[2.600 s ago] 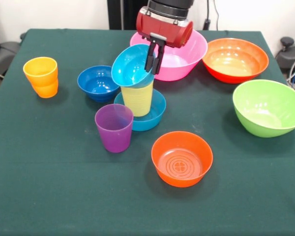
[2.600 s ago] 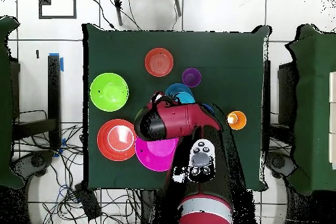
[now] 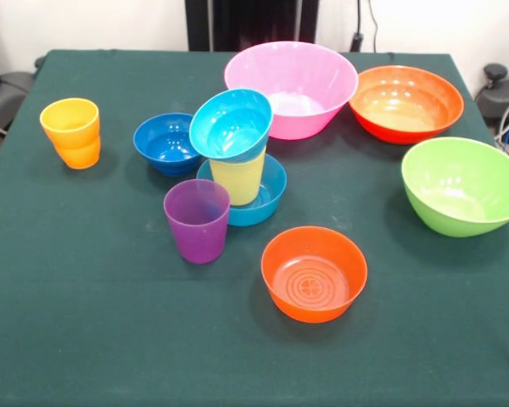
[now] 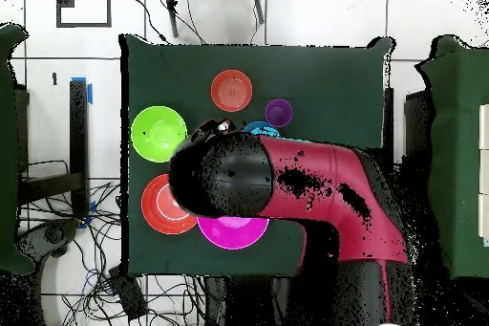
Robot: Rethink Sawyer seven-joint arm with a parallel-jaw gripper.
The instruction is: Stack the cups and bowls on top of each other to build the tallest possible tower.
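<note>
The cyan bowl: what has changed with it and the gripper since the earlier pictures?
The gripper let go of the cyan bowl and rose out of the front view. The bowl now rests tilted on the yellow cup, which stands in the mid-blue bowl. The other cups and bowls stayed in place.

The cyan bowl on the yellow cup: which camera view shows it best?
The front view: the cyan bowl sits tilted on the yellow cup, fully visible. In the overhead view the arm covers nearly all of it; only a blue sliver shows.
</note>
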